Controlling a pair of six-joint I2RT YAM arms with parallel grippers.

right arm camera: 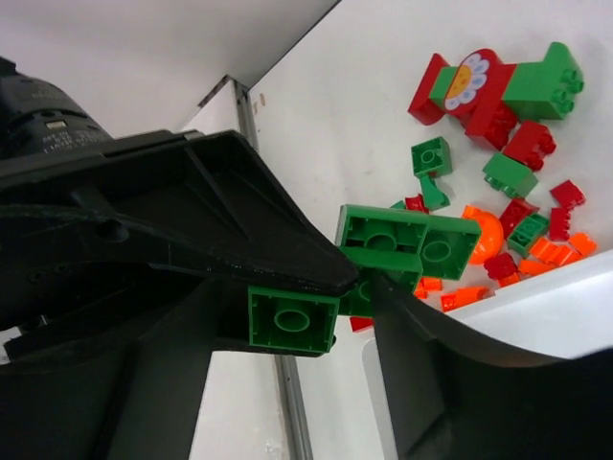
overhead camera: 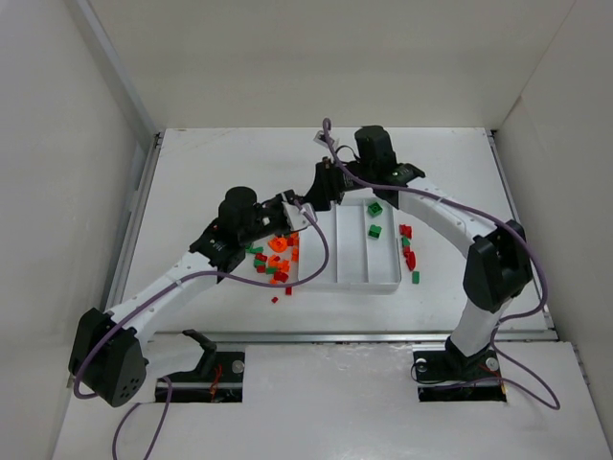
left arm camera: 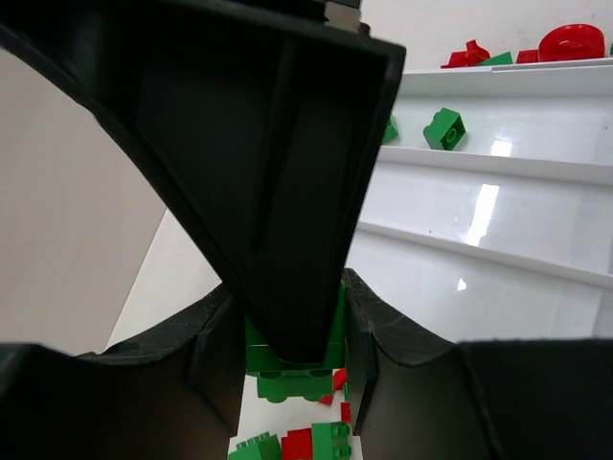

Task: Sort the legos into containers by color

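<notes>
While tray (left arm camera: 479,216) sits near, left end effector (left arm camera: 297,358) grips green lego (left arm camera: 287,385).

room on the table (overhead camera: 220,163) beyond the tray (overhead camera: 369,286), loose legos (overhead camera: 275,257) crowding its left side, more along its right

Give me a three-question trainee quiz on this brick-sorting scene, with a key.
1. True or false: the left gripper holds a red brick.
2. Which colour are the bricks inside the tray? A red, B green, C orange.
3. Fill in: seen from above, the mixed pile lies to the ___ of the tray.
Key: 1 false, it holds a green brick; 2 B; 3 left.
</notes>
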